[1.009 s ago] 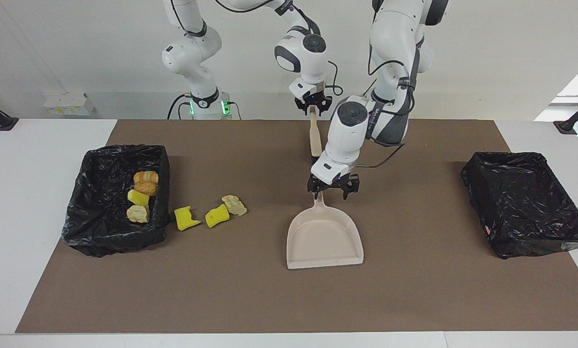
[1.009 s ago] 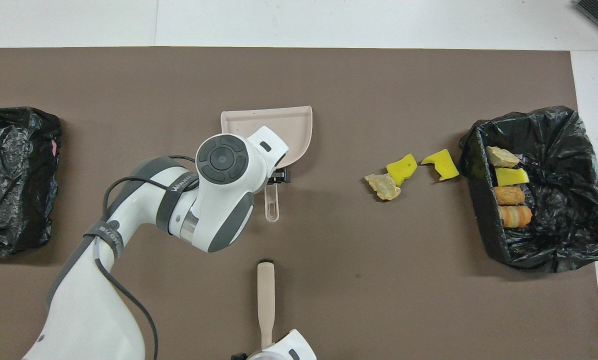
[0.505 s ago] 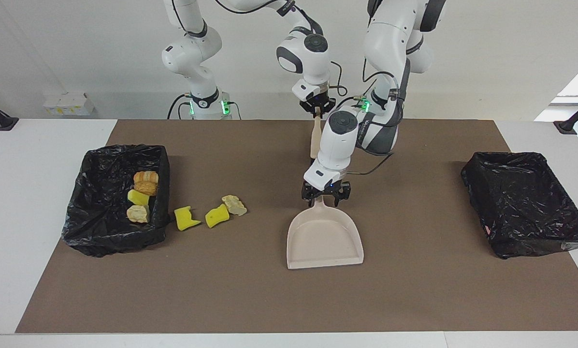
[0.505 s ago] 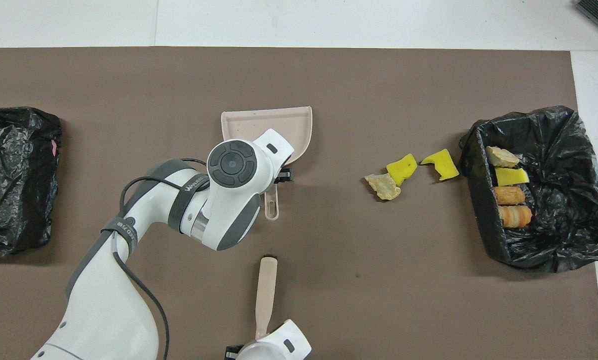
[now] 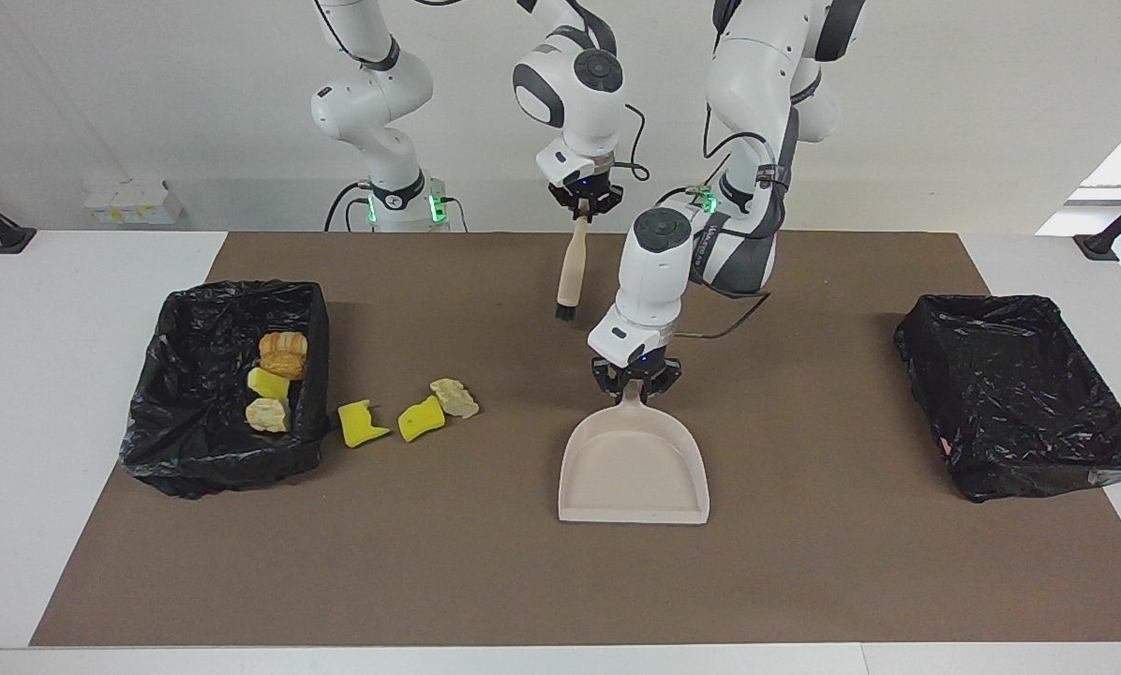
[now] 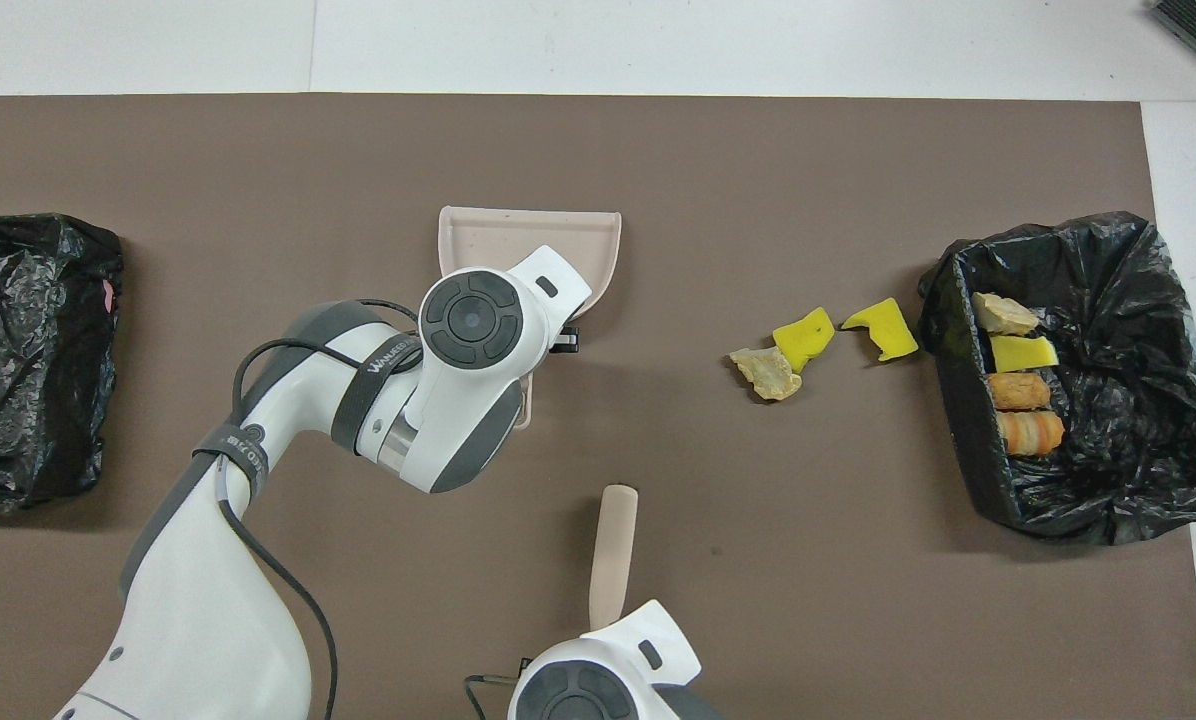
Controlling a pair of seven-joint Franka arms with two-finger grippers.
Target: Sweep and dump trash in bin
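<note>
At the left of the facing view, a bin lined with black plastic (image 5: 223,384) holds four pieces of trash in a row along its inner wall: an orange-brown lump (image 5: 283,344) at the top, a second orange-brown lump (image 6: 1019,390) pressed against it and best told apart in the overhead view, a yellow sponge chunk (image 5: 267,382) and a pale beige lump (image 5: 266,414). Just outside the bin, on the brown mat (image 5: 485,581), lie three more pieces: a yellow sponge chunk (image 5: 362,423) close to the bin wall, another yellow chunk (image 5: 421,418) beside it, and a beige lump (image 5: 454,397) touching that one. At the right edge of the frame a second black-lined bin (image 5: 1020,394) shows no contents. At centre frame the left gripper (image 5: 634,380) is closing its fingers around the handle of a beige dustpan (image 5: 634,469), which lies on the mat with its wide mouth toward the bottom of the frame. Above it, at upper centre, the right gripper (image 5: 583,206) pinches the top of a small wooden-handled brush (image 5: 570,272), which hangs tilted with its dark bristles down, clear of the mat.
</note>
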